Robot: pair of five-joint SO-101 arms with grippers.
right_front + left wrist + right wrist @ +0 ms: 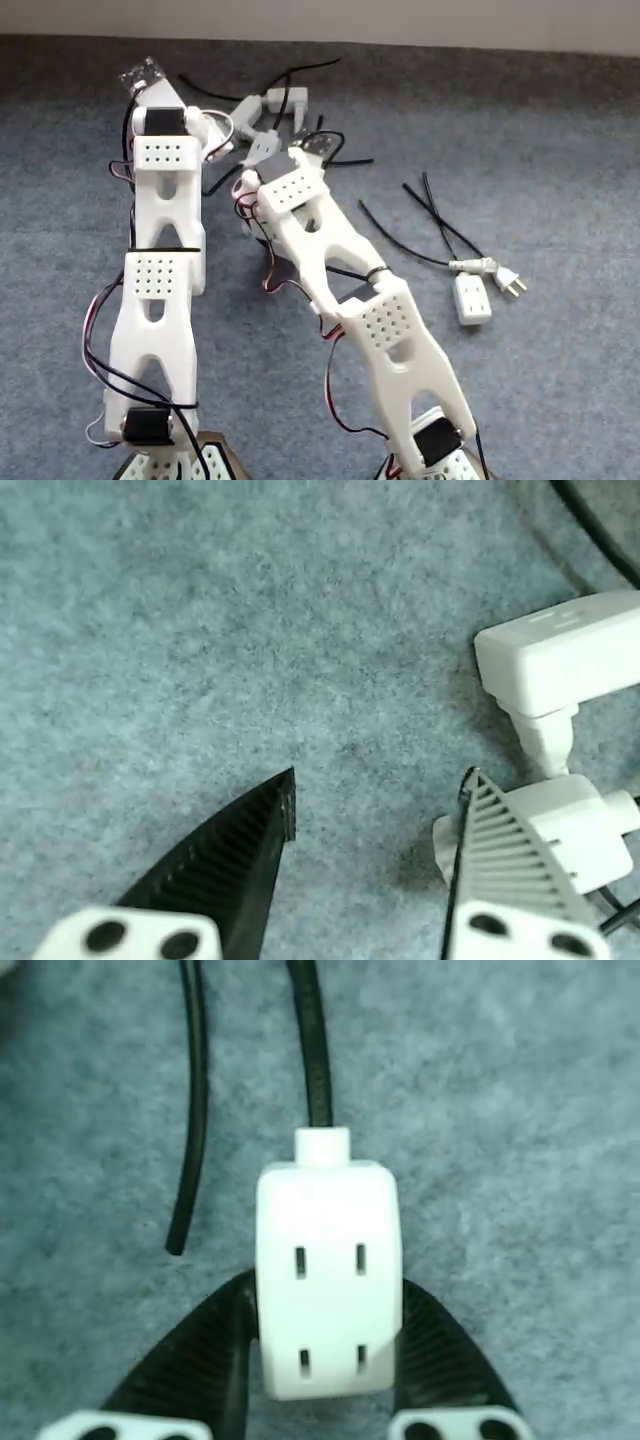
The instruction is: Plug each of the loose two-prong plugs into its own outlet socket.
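Note:
My right gripper (328, 1285) is opening around a white outlet socket (328, 1270): its black fingers (225, 1350) are at both sides, slots facing up, black cable (312, 1050) leading away. My left gripper (380, 775) stands open over bare carpet. Just beside its pale finger (500, 870) lie a white socket block (560, 660) and a second white plug piece (590, 830), partly hidden by that finger. In the high view both arms reach to a cluster of white plugs and sockets (272, 103) at the far side. A loose two-prong plug (508, 280) lies next to another socket (472, 298) at the right.
The surface is grey-blue carpet (560, 150). Black cables (430, 215) trail across it from the right-hand plug toward the middle, and more loop around the far cluster. A loose cable end (190, 1110) lies beside the socket between my right fingers. Open carpet lies at the far right.

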